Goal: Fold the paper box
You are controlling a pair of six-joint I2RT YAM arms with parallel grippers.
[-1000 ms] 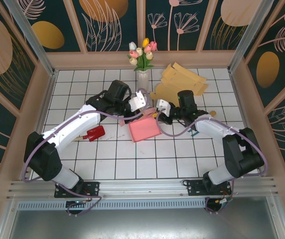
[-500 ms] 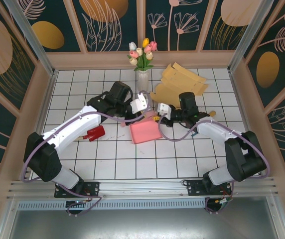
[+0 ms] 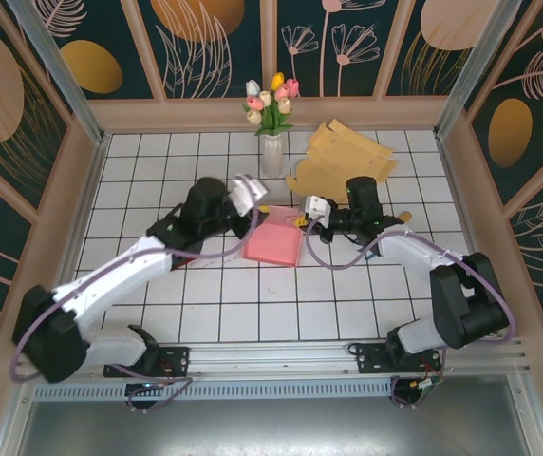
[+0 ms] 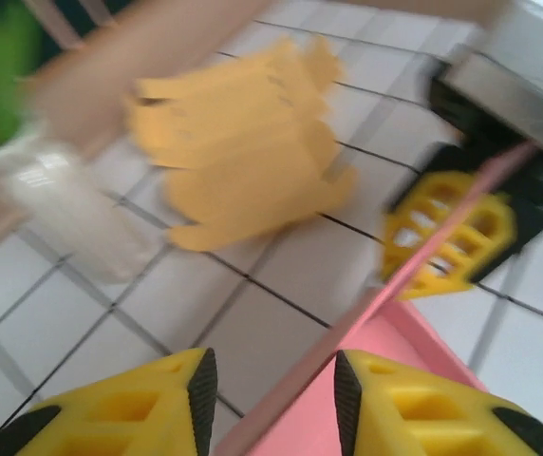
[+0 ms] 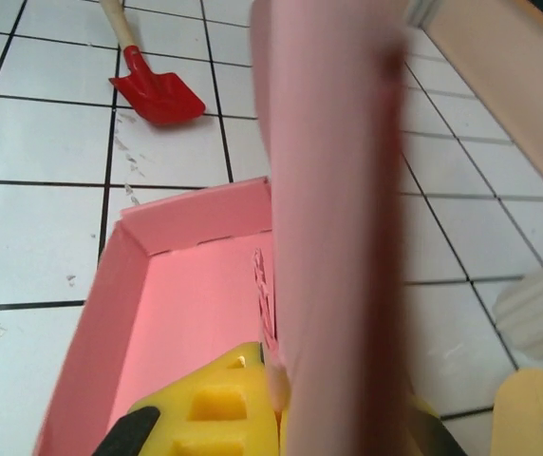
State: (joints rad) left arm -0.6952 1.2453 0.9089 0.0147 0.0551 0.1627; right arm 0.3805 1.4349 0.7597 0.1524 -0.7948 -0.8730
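From above, the left gripper (image 3: 251, 203) has shifted only slightly. The pink paper box (image 3: 275, 243) lies flatter on the tiles (image 3: 205, 313), with the right gripper (image 3: 305, 218) at its far corner. Left wrist: fingers (image 4: 148, 404) apart, pink wall (image 4: 347, 323) loose between. Right wrist: jaws seemingly pinch the raised flap (image 5: 333, 218), carrying the fold alone.

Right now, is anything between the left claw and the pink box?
Nothing visible: the wall of the pink box runs between the open fingers of the left gripper; vase and cardboard lie beyond.
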